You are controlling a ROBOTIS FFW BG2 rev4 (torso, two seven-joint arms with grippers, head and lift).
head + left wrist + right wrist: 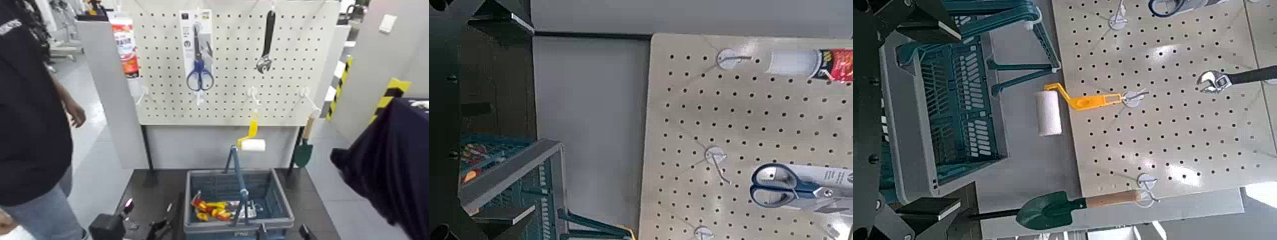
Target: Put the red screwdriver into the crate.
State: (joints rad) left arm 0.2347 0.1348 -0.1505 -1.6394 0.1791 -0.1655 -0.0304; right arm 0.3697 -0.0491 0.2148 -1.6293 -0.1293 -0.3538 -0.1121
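The crate (281, 210) stands on the dark table below the pegboard, its blue bail handle (237, 175) upright. Red-and-yellow tools lie on its floor at the left. The slim red one (199, 204) looks like the red screwdriver, but I cannot tell it for sure from the yellow-handled tool beside it. My left gripper (156, 228) is low at the crate's left front, open and empty. My right gripper (306, 233) is low at its right front, open and empty. The crate also shows in the left wrist view (534, 185) and the right wrist view (953, 100).
The pegboard (287, 70) behind the crate holds blue scissors (200, 73), a wrench (267, 38), a yellow-handled paint roller (250, 140) and a green trowel (304, 150). A person in dark clothes (29, 108) stands at the left. A dark cloth (396, 166) hangs at the right.
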